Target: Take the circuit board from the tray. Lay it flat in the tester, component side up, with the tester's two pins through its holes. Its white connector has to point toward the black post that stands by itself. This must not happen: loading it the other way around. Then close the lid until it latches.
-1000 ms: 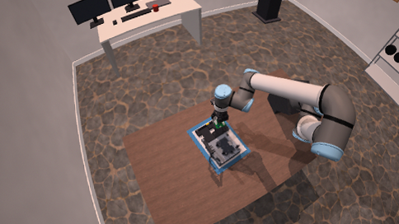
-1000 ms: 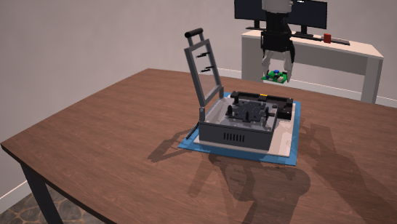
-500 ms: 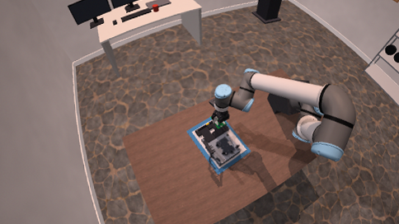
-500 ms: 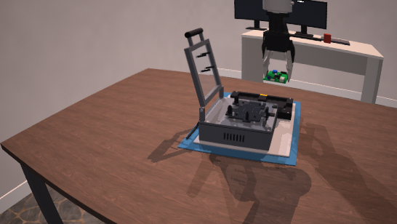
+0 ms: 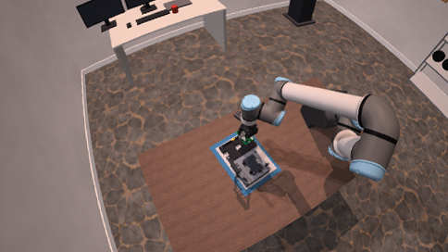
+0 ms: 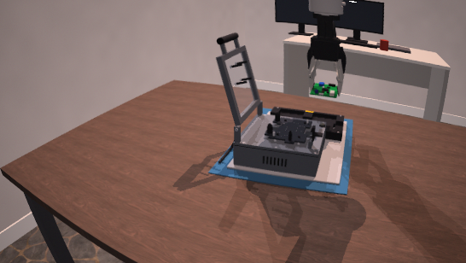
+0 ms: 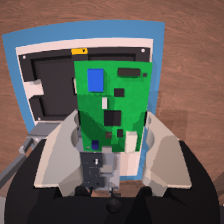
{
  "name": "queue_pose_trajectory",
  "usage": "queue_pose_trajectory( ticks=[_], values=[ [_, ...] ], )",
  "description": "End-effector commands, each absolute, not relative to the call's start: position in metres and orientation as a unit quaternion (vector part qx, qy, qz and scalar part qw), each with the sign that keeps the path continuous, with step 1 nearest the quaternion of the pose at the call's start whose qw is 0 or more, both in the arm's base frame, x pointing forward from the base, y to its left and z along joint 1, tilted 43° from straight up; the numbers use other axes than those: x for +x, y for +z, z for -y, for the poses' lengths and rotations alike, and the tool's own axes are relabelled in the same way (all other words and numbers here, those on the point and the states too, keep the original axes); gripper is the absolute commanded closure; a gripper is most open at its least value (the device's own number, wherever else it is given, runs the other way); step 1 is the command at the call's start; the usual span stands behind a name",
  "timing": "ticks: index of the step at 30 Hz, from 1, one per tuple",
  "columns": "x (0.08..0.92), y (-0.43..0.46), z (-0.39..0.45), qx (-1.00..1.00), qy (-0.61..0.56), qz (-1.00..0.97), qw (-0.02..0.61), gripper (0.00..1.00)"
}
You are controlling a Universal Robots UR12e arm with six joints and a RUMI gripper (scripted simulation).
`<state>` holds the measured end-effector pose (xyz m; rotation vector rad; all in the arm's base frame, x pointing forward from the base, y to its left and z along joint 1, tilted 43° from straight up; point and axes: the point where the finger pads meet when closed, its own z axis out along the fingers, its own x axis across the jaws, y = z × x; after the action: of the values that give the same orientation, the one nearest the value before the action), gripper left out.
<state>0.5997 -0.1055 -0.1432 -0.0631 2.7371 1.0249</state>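
Note:
My gripper (image 5: 247, 138) (image 6: 325, 90) (image 7: 112, 111) is shut on the green circuit board (image 6: 320, 91) (image 7: 135, 102), holding it by its two long edges. The board is roughly level, component side up, well above the black tray (image 6: 337, 131) (image 7: 50, 85). Its white connector (image 6: 332, 93) (image 7: 131, 142) is at the end nearer the tester. The grey tester (image 5: 252, 164) (image 6: 256, 154) (image 7: 100, 175) has a dark, empty nest (image 6: 294, 129) with black posts. I cannot tell which post stands by itself; the two pins are too small to make out. The lid (image 6: 227, 87) stands open, nearly upright.
Tester and tray stand on a white base plate (image 6: 333, 168) over a blue mat (image 6: 329, 187) (image 7: 90, 31) on the wooden table (image 5: 183, 181) (image 6: 107, 124). The raised lid with its black handle (image 6: 227, 38) rises at the tester's left in the exterior view.

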Motion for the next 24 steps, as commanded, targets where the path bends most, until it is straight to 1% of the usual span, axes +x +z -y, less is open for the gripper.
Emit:
queue_pose_trajectory(
  ticks=[1,24],
  values=[
    [0.6001,-0.1429,0.1062,-0.028,0.347,-0.931,0.112,0.61],
    [0.6001,-0.1429,0.1062,-0.034,0.347,-0.930,0.114,0.61]
  ],
)
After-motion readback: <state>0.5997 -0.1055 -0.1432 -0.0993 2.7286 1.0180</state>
